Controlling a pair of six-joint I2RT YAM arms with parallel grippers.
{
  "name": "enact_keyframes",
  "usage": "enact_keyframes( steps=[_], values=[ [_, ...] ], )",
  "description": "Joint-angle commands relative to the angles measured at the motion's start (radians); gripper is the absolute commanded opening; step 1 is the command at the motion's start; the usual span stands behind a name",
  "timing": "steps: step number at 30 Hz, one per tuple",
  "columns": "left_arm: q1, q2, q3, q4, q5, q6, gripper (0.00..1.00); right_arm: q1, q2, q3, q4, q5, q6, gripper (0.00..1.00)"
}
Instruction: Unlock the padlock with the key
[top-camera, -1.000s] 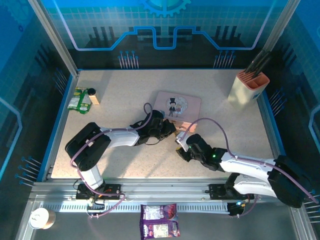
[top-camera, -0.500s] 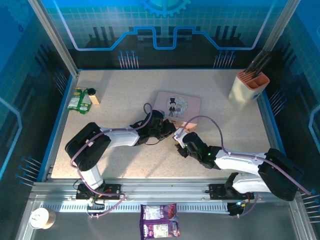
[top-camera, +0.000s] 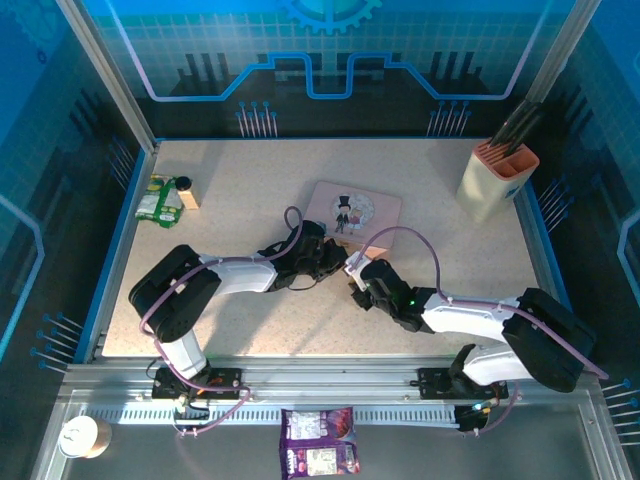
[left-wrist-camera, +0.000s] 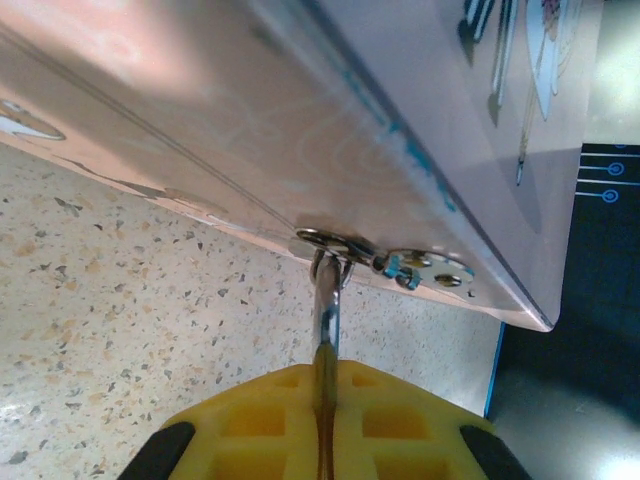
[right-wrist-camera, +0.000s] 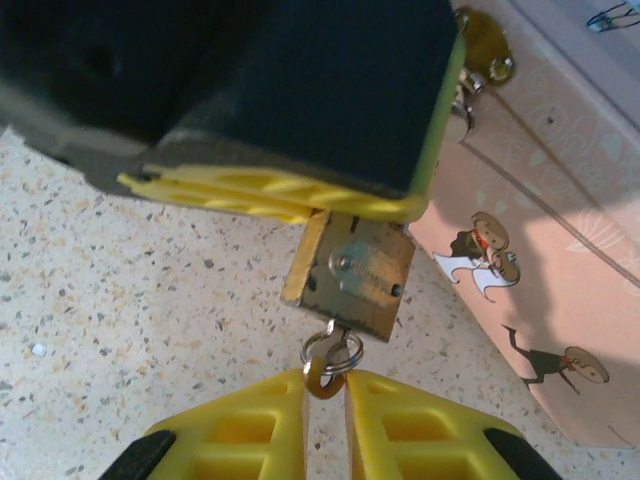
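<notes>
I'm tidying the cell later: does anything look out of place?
A purple snack packet and a paper cup sit off the table, on the ledge outside the arms' base rail. The pink box lies askew to the table's edges.

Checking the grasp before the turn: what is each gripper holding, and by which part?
Left gripper pinches the padlock by its shackle. Right gripper brackets the key at its ringed head under the padlock; whether it grips firmly cannot be told.

No word, number or brand can be read: the print on the purple packet (top-camera: 320, 442) and on the green packet (top-camera: 155, 203) is too small, and the pink box (top-camera: 382, 210) carries drawn figures without letters.
</notes>
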Motion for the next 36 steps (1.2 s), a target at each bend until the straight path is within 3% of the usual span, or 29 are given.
enact_keyframes(
  steps=[1, 5, 15, 27, 33, 36],
  values=[
    [-0.012, -0.058, 0.002, 0.076, 0.05, -0.004, 0.0, -0.014, 0.016, 0.026, 0.073, 0.017, 0.015, 0.18],
    [-0.019, -0.057, 0.005, 0.075, 0.05, -0.005, 0.0, -0.016, 0.044, 0.044, 0.077, 0.02, 0.013, 0.21],
    [-0.022, -0.063, -0.002, 0.073, 0.046, -0.005, 0.0, -0.051, 0.033, 0.051, 0.081, -0.001, 0.071, 0.08],
    [-0.021, -0.077, -0.02, 0.059, 0.027, 0.022, 0.0, -0.083, 0.045, 0.105, -0.012, -0.196, 0.256, 0.0],
    [-0.006, -0.053, -0.023, 0.063, 0.035, 0.031, 0.0, -0.117, 0.06, 0.123, -0.034, -0.341, 0.451, 0.0],
    [0.007, -0.043, -0.029, 0.058, 0.036, 0.035, 0.06, -0.136, 0.087, 0.104, 0.011, -0.424, 0.586, 0.0]
  ],
)
